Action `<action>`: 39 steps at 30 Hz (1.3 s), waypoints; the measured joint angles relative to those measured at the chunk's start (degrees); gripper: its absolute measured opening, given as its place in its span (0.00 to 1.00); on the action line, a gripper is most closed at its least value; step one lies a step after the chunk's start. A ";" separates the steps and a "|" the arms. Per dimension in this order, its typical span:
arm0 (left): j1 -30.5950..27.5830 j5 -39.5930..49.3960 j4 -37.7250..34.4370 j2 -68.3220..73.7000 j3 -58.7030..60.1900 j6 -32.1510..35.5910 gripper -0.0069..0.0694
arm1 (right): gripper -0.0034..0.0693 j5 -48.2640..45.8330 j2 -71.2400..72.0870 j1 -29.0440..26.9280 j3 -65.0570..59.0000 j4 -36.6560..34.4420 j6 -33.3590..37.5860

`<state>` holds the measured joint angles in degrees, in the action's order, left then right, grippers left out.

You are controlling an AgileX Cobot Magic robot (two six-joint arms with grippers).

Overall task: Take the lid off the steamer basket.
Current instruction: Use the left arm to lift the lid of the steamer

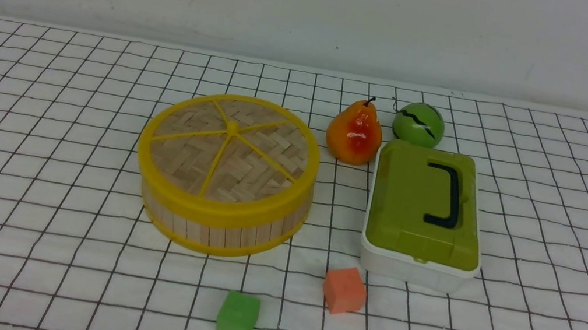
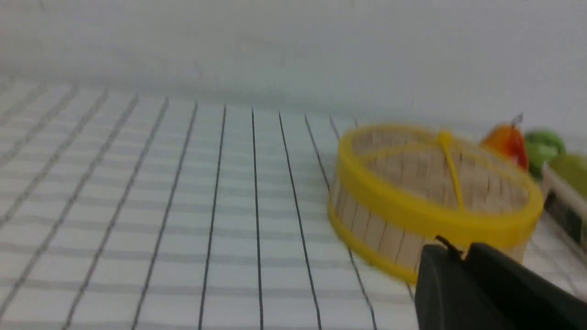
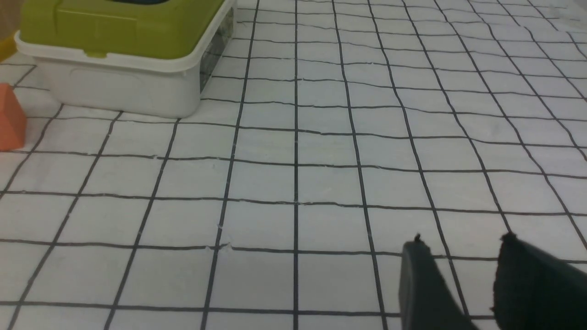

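The steamer basket stands on the checked cloth left of centre, a round tub of wooden slats with yellow rims. The lid, woven bamboo with a yellow rim and spokes, sits on top of it. In the left wrist view, my left gripper hovers short of the basket's near side, apart from it, its black fingers together and holding nothing; this view is blurred. My right gripper is open over bare cloth, far from the basket. A dark bit at the front view's lower left corner is all that shows of the arms there.
A white box with a green top stands right of the basket. Behind it are a pear and a green ball. An orange cube and a green cube lie in front.
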<state>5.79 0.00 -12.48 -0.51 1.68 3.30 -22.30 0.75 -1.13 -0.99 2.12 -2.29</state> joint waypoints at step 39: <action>6.81 36.46 -9.02 62.30 -67.01 -4.61 0.07 | 0.38 0.00 0.00 0.00 0.00 0.00 0.00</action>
<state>12.59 36.46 -21.50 61.79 -65.33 -1.31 -22.30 0.75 -1.13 -0.99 2.12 -2.29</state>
